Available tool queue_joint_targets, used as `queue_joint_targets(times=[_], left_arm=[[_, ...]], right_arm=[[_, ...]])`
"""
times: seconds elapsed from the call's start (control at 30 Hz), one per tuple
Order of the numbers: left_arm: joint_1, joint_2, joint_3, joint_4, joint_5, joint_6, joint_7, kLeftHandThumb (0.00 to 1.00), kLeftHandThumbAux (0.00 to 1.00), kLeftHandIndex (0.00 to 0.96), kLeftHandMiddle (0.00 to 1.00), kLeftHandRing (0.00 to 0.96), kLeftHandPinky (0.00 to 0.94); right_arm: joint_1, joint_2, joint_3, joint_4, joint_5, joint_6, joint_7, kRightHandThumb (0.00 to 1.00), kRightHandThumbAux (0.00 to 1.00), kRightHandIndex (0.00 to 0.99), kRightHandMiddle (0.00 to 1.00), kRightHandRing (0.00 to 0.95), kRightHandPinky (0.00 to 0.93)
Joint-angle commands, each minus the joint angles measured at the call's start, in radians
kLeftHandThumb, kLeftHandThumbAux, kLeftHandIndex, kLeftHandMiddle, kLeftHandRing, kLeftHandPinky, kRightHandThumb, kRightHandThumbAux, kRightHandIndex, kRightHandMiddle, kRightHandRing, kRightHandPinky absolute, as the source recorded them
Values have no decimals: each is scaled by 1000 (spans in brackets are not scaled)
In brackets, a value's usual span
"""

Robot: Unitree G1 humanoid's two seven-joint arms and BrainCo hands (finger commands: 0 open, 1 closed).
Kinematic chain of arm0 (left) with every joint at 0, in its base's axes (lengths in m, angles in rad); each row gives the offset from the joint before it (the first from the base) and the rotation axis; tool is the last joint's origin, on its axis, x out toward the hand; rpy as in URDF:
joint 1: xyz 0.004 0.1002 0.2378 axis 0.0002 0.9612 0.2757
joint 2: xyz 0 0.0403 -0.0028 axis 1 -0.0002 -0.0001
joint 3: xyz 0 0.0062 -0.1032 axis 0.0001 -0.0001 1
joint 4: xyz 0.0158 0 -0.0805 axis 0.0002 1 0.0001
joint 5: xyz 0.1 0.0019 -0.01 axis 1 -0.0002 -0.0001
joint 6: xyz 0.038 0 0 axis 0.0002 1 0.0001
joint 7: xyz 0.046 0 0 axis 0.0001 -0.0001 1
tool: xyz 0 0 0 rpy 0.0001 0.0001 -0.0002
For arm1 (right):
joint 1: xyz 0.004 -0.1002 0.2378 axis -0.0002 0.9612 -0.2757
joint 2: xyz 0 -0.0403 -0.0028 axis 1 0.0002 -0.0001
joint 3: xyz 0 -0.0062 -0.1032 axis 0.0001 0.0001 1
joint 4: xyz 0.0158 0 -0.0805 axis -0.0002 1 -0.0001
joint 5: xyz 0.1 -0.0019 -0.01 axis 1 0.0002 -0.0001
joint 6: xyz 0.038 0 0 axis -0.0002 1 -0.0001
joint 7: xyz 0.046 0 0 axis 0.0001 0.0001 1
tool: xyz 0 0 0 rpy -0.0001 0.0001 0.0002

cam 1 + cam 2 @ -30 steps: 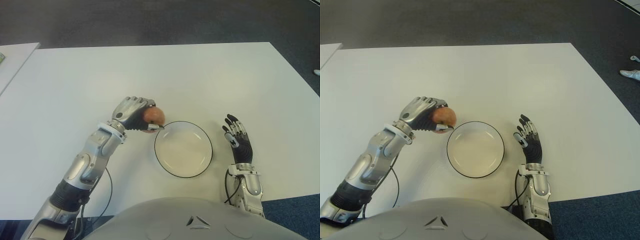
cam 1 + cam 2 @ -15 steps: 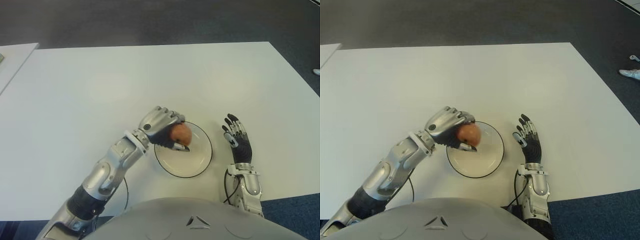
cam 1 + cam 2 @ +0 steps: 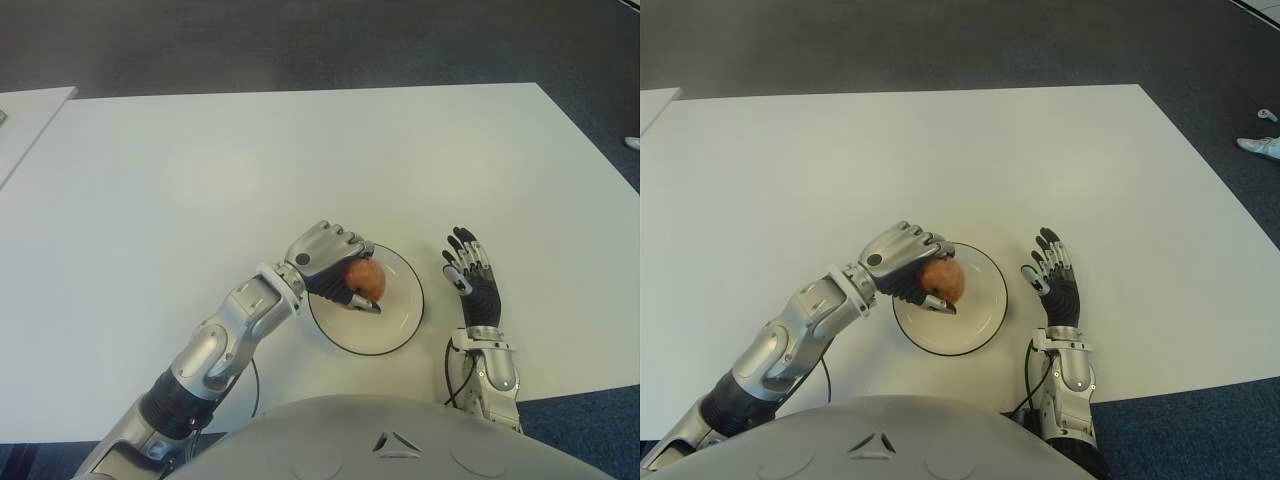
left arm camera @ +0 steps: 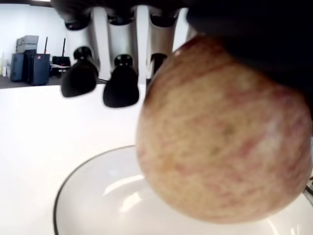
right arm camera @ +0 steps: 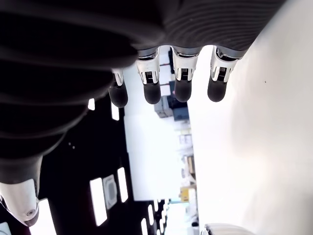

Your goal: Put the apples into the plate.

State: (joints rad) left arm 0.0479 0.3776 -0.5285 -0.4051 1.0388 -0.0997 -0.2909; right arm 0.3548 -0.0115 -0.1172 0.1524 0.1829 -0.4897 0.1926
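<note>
**Left hand holds apple over the plate**

Left hand (image 3: 325,259), silver-backed with dark fingertips, is curled around a round reddish-yellow apple (image 3: 365,279) and holds it above the left part of the shallow white plate with a thin dark rim (image 3: 412,300). The left wrist view shows the apple (image 4: 222,132) close up, streaked red over yellow, with the plate's pale inner surface (image 4: 98,196) just below it (whether the fruit touches the plate cannot be told). Fingers (image 4: 120,85) wrap over the far side of the apple, their black tips pointing down toward the table.

The silver left forearm reaches in from the lower left across the flat white table (image 3: 200,170), and the plate sits near the table's front edge, in front of the robot's grey torso (image 3: 400,440).

Right hand (image 3: 473,277) shows just to the right of the plate, apart from it, its dark fingers (image 5: 151,88) stretched out and spread, gripping nothing. Beyond the table's far edge lies dark floor (image 3: 300,40).
</note>
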Motion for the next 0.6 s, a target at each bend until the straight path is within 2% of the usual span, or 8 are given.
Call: queue_joint_targets(times=[0.03,0.3,0.4,0.6], left_arm=[[17,-7,-10,52,19,-17,67,846,669,401,521,797,791],[14,-13,-9,98,16,-26,100,844,668,402,524,803,806],[13,-17,-6,112,11,-18,96,843,669,403,522,794,777],[4,-19,6,136,-10,-12,83,842,668,404,525,789,791]], right_arm=[[52,27,17,52,-18,40,-18,261,571,110,93,41,61],[61,27,27,38,-16,56,-23,239,559,120,103,43,68],[61,26,28,38,-10,56,-22,234,563,113,105,44,60],[59,26,27,42,-9,42,-21,247,561,118,105,44,59]])
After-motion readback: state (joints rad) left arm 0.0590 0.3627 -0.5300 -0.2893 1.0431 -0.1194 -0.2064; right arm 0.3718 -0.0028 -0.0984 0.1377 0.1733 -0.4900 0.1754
